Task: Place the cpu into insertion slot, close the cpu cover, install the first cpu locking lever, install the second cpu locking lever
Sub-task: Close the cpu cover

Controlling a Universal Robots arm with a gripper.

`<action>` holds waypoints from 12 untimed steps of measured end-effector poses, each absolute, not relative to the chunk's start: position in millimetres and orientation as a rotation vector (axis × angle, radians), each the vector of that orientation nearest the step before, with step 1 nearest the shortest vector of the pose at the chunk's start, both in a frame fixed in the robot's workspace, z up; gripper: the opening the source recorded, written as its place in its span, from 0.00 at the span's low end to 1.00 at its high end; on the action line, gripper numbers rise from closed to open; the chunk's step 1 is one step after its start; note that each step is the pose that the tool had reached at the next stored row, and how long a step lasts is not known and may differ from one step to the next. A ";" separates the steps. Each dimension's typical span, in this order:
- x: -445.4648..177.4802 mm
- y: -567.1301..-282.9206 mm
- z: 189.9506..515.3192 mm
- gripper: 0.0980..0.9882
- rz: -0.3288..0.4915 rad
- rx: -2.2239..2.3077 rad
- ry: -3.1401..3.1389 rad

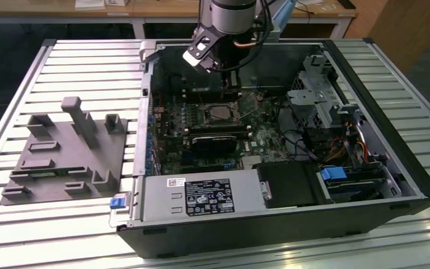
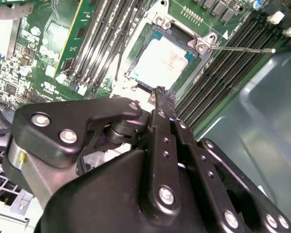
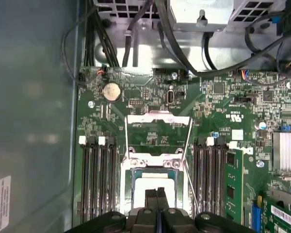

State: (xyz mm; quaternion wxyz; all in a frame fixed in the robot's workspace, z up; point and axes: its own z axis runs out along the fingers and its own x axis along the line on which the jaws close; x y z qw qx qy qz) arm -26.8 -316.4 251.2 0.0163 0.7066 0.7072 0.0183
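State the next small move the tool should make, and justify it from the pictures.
Probably raise the tool away from the cpu toward the cpu cover: the cpu looks seated in the insertion slot, the tool is shut close over it, and the cover lies swung open.

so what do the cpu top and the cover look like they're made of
The cpu top looks like metal with a dull, matte silver-grey finish: pale, even sheen, no sharp glints. The cover looks like thin bright sheet metal, probably steel: it shines silver and its bars are slim around the window.
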 end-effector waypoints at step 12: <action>-8.7 -316.5 252.1 0.01 0.070 2.229 2.230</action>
